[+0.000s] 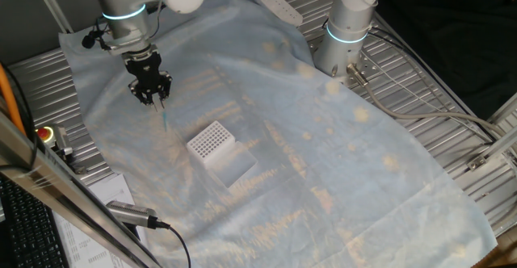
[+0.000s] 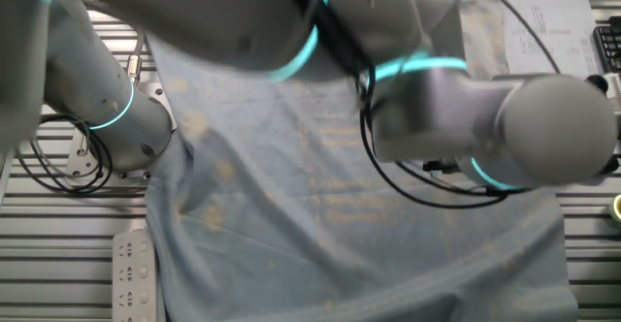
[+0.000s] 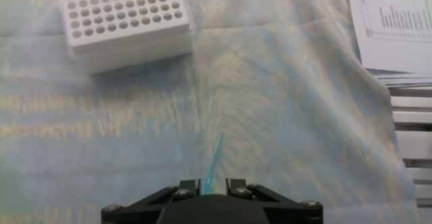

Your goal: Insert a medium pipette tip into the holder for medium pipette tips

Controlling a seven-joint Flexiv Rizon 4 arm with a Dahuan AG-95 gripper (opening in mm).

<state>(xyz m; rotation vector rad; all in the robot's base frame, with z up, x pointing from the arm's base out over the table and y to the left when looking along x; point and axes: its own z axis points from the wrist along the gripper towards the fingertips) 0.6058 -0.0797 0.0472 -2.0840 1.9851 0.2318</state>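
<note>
Near the cloth's left edge, as one fixed view frames it, the gripper (image 1: pixel 151 93) is hanging above the surface, its jaws pinching the pipette tip (image 1: pixel 164 116) by its wide end. The tip's long axis is running on from the fingers, narrow point leading, down toward the cloth (image 1: pixel 339 155). The holder (image 1: pixel 212 142) is sitting well apart, toward the cloth's middle. Hand view: holder (image 3: pixel 121 18) lying ahead and left of the tip (image 3: pixel 214 162).

You see a matt white plastic holder (image 3: pixel 125 21), a translucent teal plastic pipette tip (image 3: pixel 213 163), matt black gripper (image 3: pixel 210 183) fingers, wrinkled pale cloth (image 1: pixel 323 155), ribbed metal table (image 1: pixel 452 131), printed paper (image 3: pixel 395 28).
</note>
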